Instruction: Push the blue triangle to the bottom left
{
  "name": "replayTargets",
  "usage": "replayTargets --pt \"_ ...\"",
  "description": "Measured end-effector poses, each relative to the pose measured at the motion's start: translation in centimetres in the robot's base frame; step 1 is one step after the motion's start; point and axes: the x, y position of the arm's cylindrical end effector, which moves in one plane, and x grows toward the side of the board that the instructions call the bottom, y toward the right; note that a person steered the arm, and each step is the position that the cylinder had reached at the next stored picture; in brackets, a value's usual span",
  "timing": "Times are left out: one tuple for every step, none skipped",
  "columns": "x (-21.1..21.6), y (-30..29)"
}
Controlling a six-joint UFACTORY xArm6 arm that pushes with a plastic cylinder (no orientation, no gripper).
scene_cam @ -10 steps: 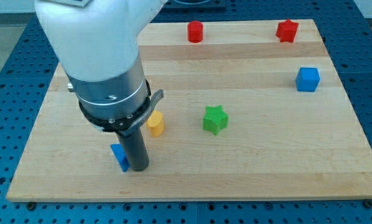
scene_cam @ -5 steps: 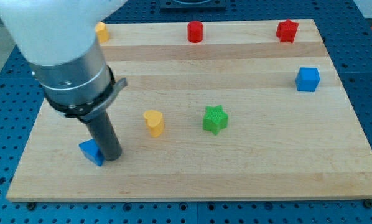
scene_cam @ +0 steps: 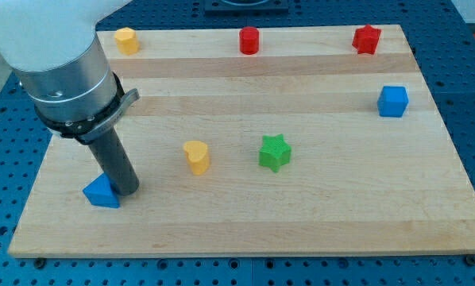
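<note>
Item: blue triangle (scene_cam: 102, 193), near tabletop (scene_cam: 317, 214) bottom-left corner; likely light, rigid, slides easily, may pivot if pushed off-centre. No fingers on rig; rod tip (scene_cam: 126, 191) touches its right side — push there, centred.

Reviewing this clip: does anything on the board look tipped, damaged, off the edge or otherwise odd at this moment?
Nothing stands out. My tip rests against the right side of the blue triangle near the board's bottom left. The yellow heart, green star, blue cube and the others sit flat on the wooden board.
</note>
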Motion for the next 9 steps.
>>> replayTargets --pt "0.0 -0.4" --pt "0.5 -1.1" --pt "1.6 -1.5" --pt "2.1 -1.8" --pt "2.1 -1.9" --pt "2.1 -1.9" --pt "2.3 -2.0" --pt "3.0 -2.2" --pt "3.0 -2.4"
